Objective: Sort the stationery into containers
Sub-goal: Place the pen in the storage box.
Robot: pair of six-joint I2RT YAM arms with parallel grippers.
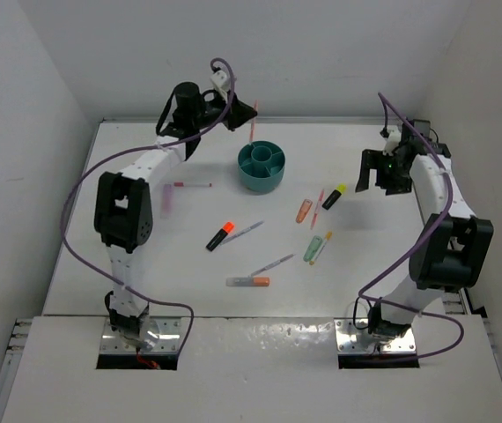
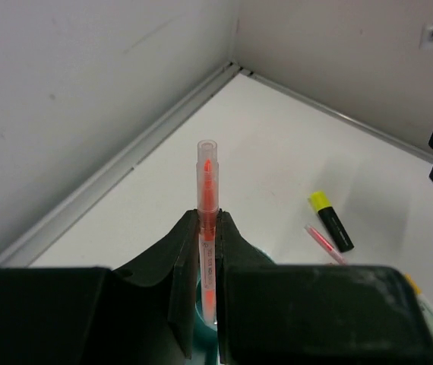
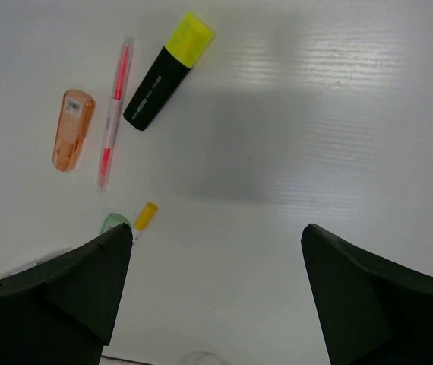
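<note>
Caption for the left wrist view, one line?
Left pincer shut on a thin orange pen; a black-yellow highlighter and pink pen lie on the table beyond.

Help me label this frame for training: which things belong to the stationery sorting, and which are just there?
Job: round teal plastic organiser cup; thin orange pen in the left gripper; black-and-yellow highlighter; thin pink pen; stubby orange marker.
Not the job: purple cables; metal base plates.

High overview, two close wrist views, sharing black-yellow marker (image 1: 334, 196)

Clear glossy plastic pen (image 2: 207, 190), smooth white table (image 3: 315, 114)
</note>
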